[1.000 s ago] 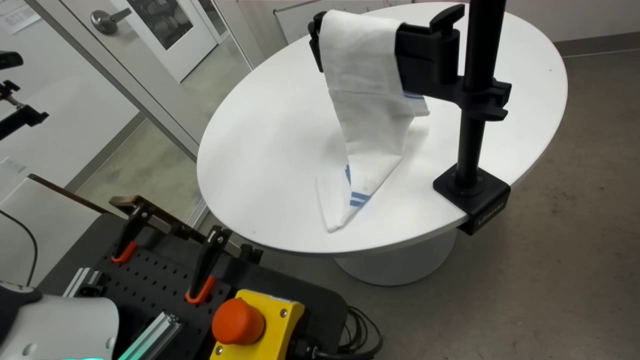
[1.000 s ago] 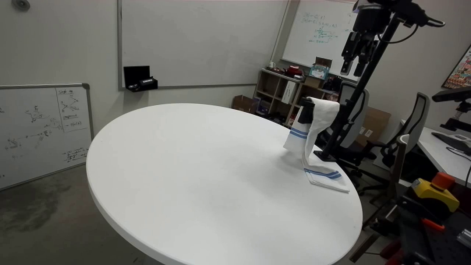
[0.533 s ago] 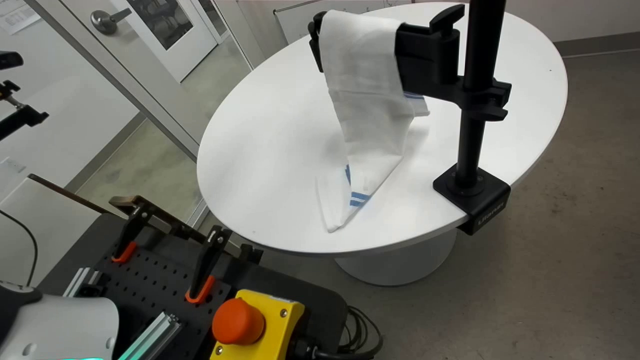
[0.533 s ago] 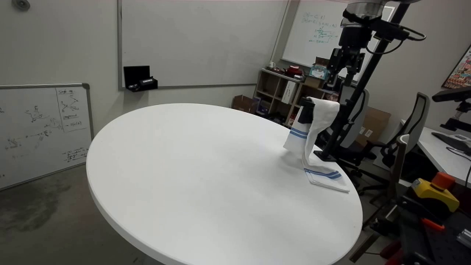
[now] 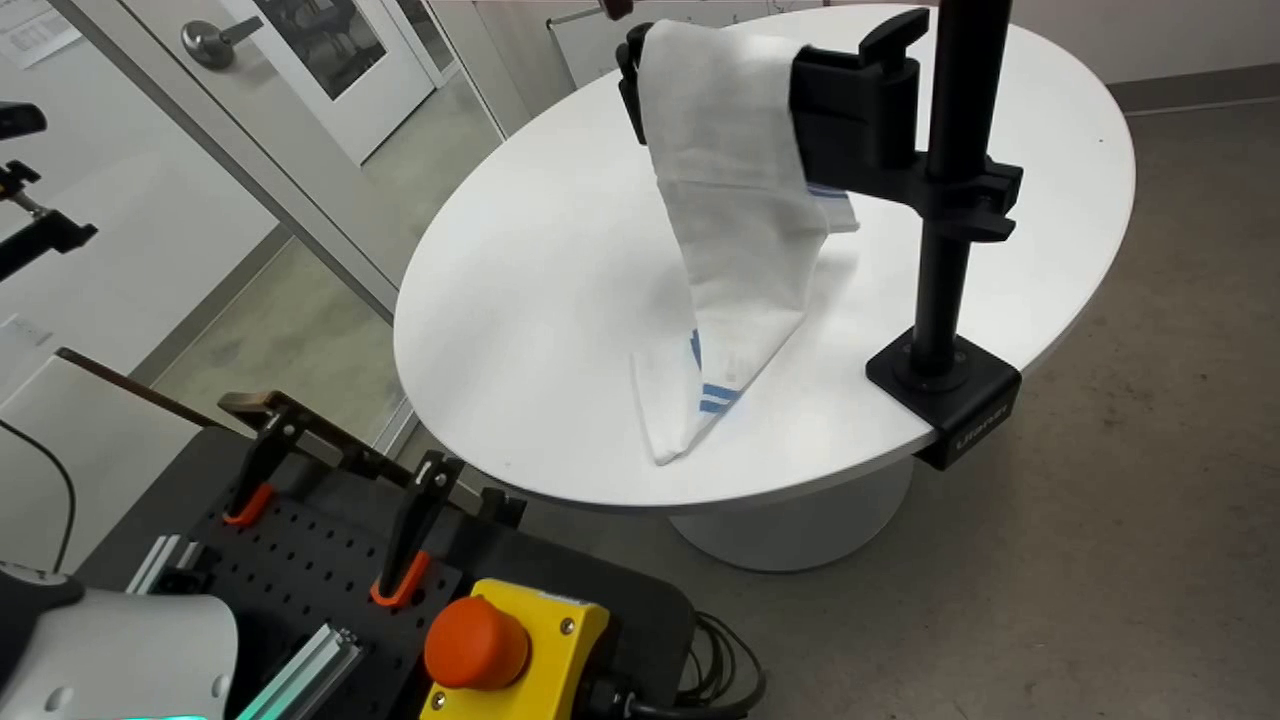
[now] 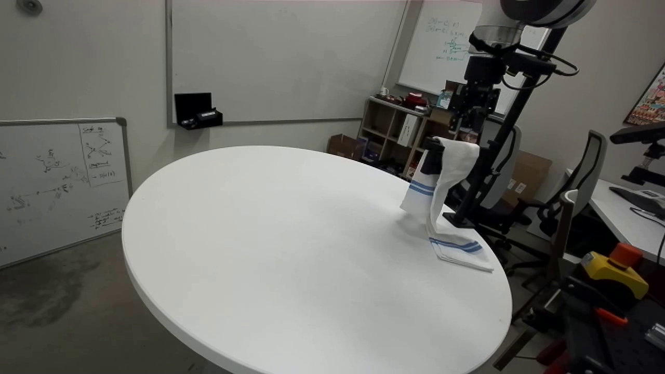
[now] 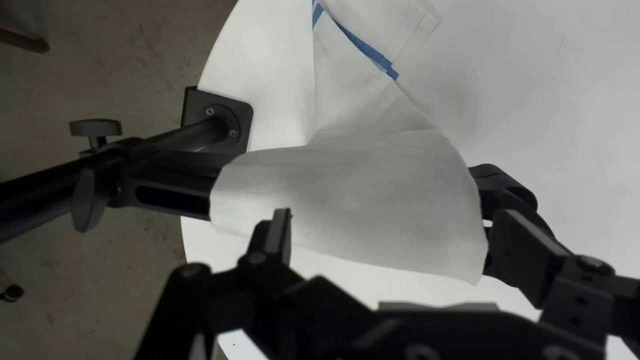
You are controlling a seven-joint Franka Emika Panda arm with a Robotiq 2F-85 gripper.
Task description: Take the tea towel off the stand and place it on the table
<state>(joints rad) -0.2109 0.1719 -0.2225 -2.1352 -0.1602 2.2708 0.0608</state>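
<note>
Down and across since half a second ago, the fingers (image 7: 525,255) now hang just above the tea towel (image 7: 350,200); towel and stand (image 5: 955,200) keep their places. At the top edge of an exterior view a small dark tip (image 5: 616,8) has come into sight, too little of it to tell what it belongs to.

In the wrist view the fingers stand well apart, with nothing in their hold. One shows across the edge of the cloth, the other by the free end of the stand's black arm. In an exterior view a thin gap shows between them and the towel, near the rim of the white desk (image 6: 291,249).

The towel is draped over that arm, part of it on either side. The longer part reaches down to the desk, where its blue-striped end lies folded on the white top. The shorter part, striped too, hangs on the other side; I cannot tell whether it touches the desk. The stand's base is clamped at the desk's rim, its post upright and its arm reaching in over the round top.

In both exterior views a yellow box (image 5: 555,660) with an orange-red button (image 5: 475,643) stands well apart from the towel.
</note>
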